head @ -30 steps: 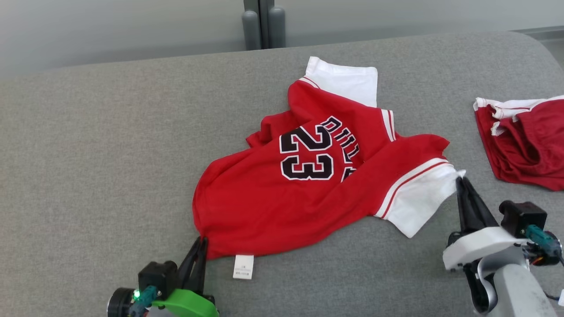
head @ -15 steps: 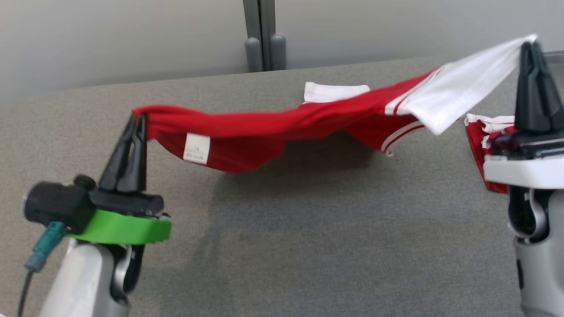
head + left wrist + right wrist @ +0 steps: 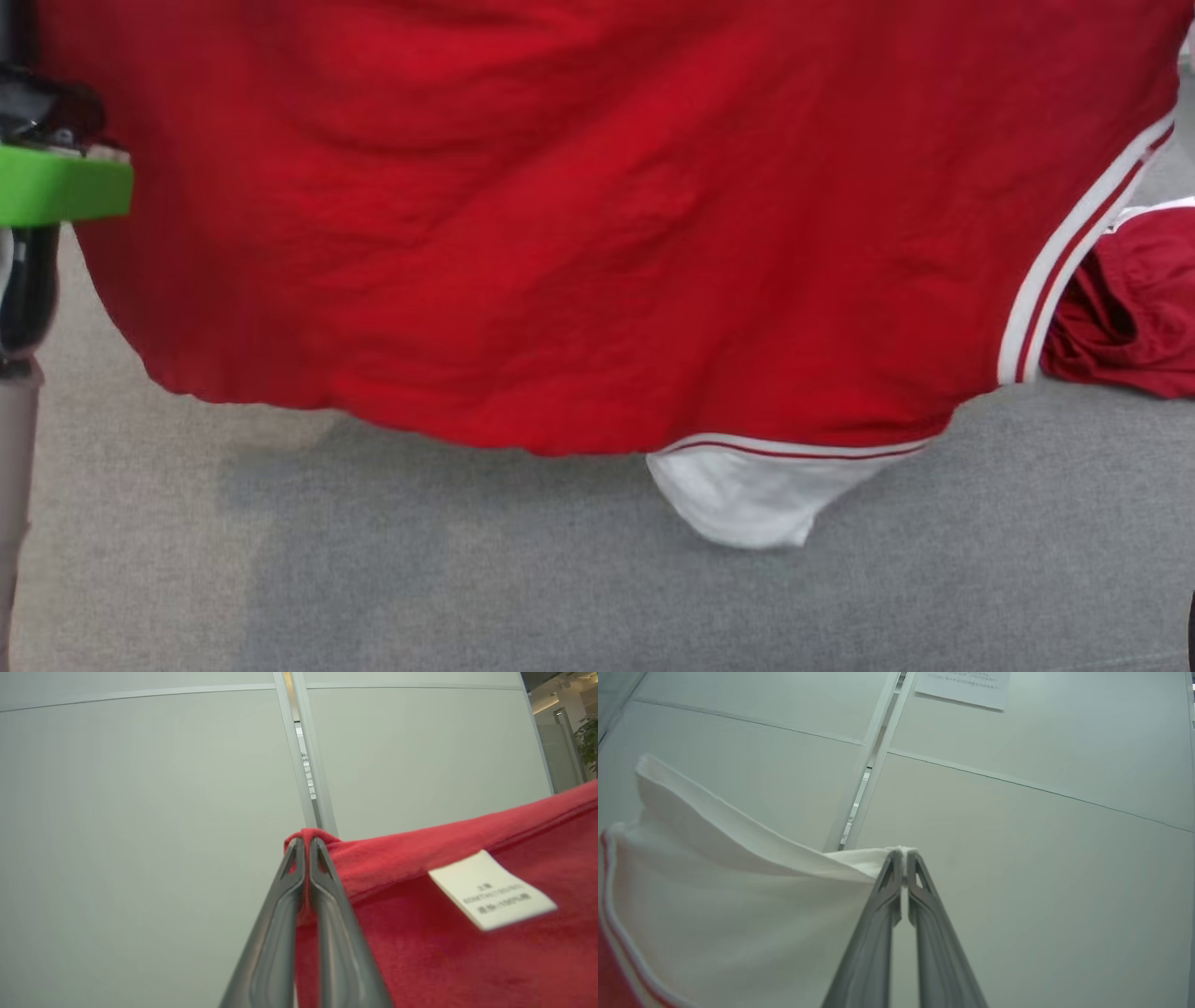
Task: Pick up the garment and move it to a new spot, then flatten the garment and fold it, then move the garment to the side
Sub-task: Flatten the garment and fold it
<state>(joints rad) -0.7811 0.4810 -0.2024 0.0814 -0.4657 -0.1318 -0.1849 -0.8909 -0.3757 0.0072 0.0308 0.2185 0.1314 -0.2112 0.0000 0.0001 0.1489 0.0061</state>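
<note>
Hanging higher than before, the garment (image 3: pixel 560 233) is pinched by left tool (image 3: pixel 306 842) and right tool (image 3: pixel 903 852).

You've got a grey fabric-covered surface (image 3: pixel 560 597); a crumpled dark red garment (image 3: pixel 1130 317) lies at its right edge.

We find little here that can truly be read. In the left wrist view a small white label (image 3: pixel 492 890) is sewn to the red garment (image 3: pixel 444 961), just below its upper edge. It carries a few short lines of dark print, too blurred for us to make out, though the lowest line seems to end in "100%". In the right wrist view a white sheet of paper (image 3: pixel 962 688) hangs on the pale wall panel (image 3: pixel 1017 858), at the top of that view. We see lines of fine print on it, far too small to read.
</note>
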